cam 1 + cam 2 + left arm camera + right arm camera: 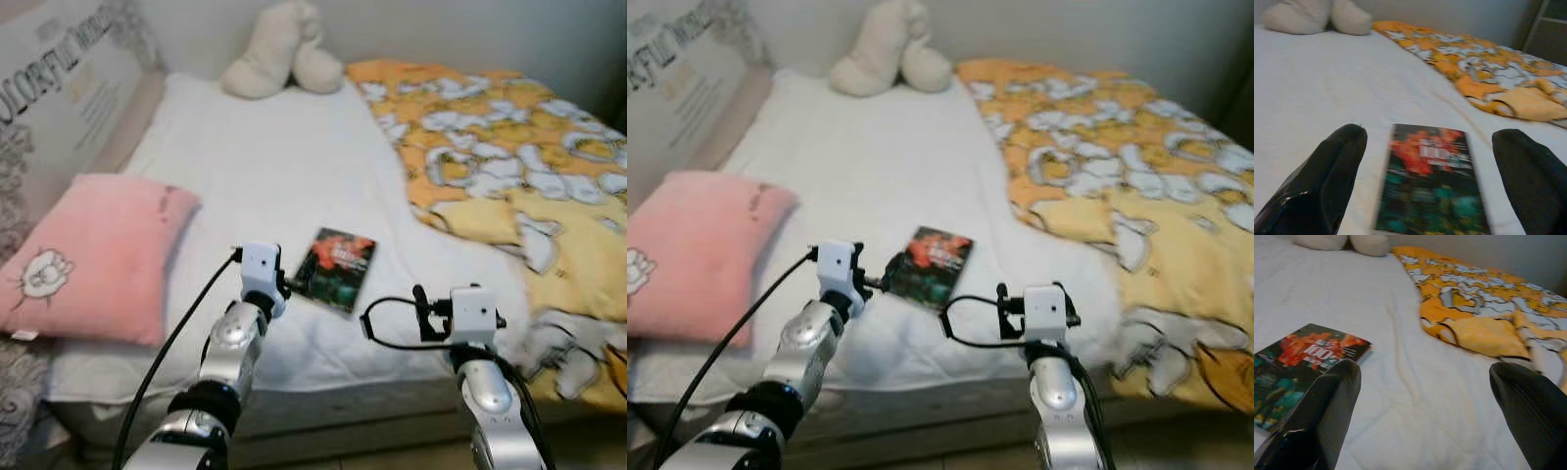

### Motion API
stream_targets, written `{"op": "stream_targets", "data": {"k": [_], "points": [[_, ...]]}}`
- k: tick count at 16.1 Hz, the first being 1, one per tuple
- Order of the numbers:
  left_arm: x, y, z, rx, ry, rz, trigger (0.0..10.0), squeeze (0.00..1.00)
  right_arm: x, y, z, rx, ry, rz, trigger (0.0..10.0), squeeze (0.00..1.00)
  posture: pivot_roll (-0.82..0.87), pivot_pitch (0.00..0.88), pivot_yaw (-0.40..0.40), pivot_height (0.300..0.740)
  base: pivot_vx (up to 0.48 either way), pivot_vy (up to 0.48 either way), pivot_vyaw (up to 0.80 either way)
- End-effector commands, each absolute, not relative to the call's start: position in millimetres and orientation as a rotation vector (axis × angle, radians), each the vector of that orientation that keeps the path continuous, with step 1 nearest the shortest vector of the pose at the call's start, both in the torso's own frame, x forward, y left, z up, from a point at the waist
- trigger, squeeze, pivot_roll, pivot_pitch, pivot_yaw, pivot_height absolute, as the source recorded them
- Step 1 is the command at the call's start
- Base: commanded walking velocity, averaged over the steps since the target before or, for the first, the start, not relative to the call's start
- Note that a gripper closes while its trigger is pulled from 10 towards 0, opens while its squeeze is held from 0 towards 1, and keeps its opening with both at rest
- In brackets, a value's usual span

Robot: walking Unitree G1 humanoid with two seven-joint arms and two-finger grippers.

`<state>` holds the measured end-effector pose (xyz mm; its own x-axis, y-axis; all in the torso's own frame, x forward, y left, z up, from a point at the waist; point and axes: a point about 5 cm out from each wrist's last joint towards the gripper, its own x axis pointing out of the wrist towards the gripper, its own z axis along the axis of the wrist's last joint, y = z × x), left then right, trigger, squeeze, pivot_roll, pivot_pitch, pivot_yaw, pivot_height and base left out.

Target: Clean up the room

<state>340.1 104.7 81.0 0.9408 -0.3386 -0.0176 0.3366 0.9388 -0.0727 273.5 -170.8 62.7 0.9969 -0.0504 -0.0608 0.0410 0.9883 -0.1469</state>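
A book with a dark red and green cover lies flat on the white bed sheet, near the bed's front edge. My left gripper hovers well above the bed at the book's near left corner. In the left wrist view the book lies between its two open fingers. My right gripper is open over the front edge of the bed, to the right of the book. Bare sheet lies between its fingers, and the book is off to one side.
A pink pillow lies at the left of the bed. A cream plush toy sits at the far end. A crumpled yellow-orange blanket covers the right side. A printed cushion leans at the far left.
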Motion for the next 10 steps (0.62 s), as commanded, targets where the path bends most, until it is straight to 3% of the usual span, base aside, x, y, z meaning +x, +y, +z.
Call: {"op": "stream_targets", "data": {"k": [1,3,7,10], "points": [[341.3,107.0,79.9,-0.059,0.047,-0.339,10.0,0.0,275.4,-167.8,65.7,-0.138,0.044,-0.031,10.0,0.0,0.09,0.0,-0.012,0.74,0.42,0.0,0.0],[341.0,103.8,79.7,-0.062,0.049,-0.352,10.0,0.0,274.3,-169.5,63.6,-0.139,0.056,-0.034,10.0,0.0,0.09,0.0,-0.013,0.74,0.418,0.0,0.0],[343.8,97.0,78.2,-0.018,0.085,-0.371,10.0,0.0,268.9,-173.8,58.3,-0.137,0.081,-0.051,10.0,0.0,0.08,0.0,-0.016,0.74,0.416,0.061,-0.77],[352.7,105.6,70.6,0.082,0.225,-0.243,10.0,0.0,246.6,-181.7,54.9,-0.142,0.11,-0.041,10.0,0.0,0.01,0.064,-0.061,0.74,0.0,0.0,-0.2]]}}
